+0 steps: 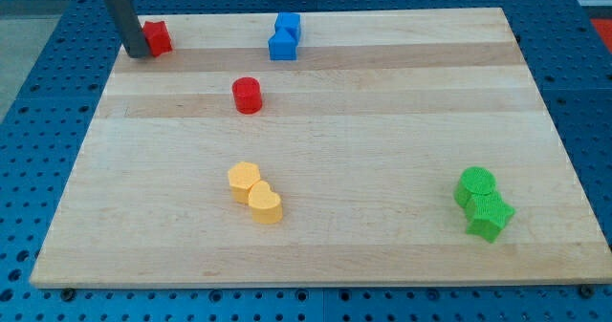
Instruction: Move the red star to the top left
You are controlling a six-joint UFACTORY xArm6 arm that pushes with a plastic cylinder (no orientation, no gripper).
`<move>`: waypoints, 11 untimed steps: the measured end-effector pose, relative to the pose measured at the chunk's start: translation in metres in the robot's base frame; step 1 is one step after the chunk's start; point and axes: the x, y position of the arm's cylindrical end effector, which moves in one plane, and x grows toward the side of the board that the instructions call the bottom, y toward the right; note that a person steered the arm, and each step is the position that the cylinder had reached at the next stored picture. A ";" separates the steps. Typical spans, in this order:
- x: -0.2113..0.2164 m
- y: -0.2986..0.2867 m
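Observation:
The red star (158, 37) lies near the top left corner of the wooden board (382, 150). My tip (136, 53) rests on the board just left of the red star, touching or nearly touching its left side; the dark rod hides part of the star's left edge.
A red cylinder (247, 95) sits below and to the right of the star. Two blue blocks (285, 36) stand together at the top centre. Two yellow blocks (255, 193) lie at the lower centre. A green cylinder (475, 184) and a green star (490, 217) lie at the lower right.

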 end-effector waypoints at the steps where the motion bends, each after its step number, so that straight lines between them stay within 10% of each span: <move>1: 0.001 0.000; 11: -0.034 0.140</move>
